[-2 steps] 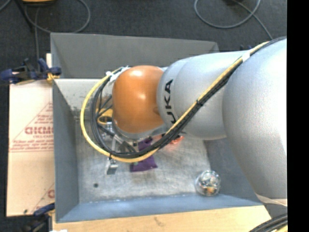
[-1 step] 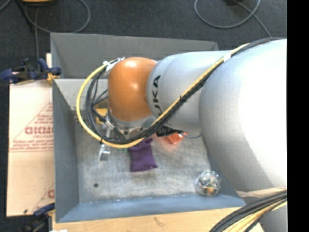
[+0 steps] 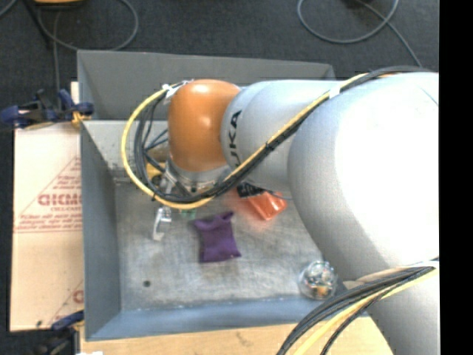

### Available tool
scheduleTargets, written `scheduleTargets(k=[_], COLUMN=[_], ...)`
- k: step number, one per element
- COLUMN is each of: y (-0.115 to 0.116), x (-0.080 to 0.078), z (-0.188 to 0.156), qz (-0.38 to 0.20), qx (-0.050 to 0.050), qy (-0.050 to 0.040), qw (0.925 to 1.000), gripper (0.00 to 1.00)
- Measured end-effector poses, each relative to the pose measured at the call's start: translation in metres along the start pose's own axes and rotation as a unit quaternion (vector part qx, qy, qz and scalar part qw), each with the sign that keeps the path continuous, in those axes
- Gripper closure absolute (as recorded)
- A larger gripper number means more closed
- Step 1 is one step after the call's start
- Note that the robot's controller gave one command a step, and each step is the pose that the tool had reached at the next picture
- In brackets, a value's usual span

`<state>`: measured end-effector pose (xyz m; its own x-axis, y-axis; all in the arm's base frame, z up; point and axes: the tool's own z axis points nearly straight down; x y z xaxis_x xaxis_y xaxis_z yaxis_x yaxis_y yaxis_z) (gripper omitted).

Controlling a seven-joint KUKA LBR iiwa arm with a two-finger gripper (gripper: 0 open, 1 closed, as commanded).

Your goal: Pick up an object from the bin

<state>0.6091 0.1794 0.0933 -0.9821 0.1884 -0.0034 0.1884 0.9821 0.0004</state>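
Left of centre in the frame, under the orange wrist cover point(image 3: 196, 135): gripper point(image 3: 166, 217), low over the floor of the grey bin point(image 3: 100, 220). Open or clenched, cannot tell; nothing seen grasped. Just to its lower right, and nearest by far: purple cloth pouch point(image 3: 216, 240), flat on the floor, long axis roughly top to bottom of the frame. Further right, partly under the arm: orange object point(image 3: 264, 204). Lower right corner of the bin: small clear glittering ball point(image 3: 318, 279), well apart. Judged likeliest pick: the pouch, calling for a short shift toward the lower right.
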Motion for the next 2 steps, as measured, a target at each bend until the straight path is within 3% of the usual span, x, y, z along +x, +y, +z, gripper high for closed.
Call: scheduleTargets(k=[1, 2], y=[-0.070, -0.080], x=[-0.026, -0.008], z=[0.016, -0.005], qz=[-0.144, -0.045], qx=[-0.006, -0.001], qy=[-0.0014, 0.0013], qw=[0.9895, 0.9990], gripper=[0.00, 0.00])
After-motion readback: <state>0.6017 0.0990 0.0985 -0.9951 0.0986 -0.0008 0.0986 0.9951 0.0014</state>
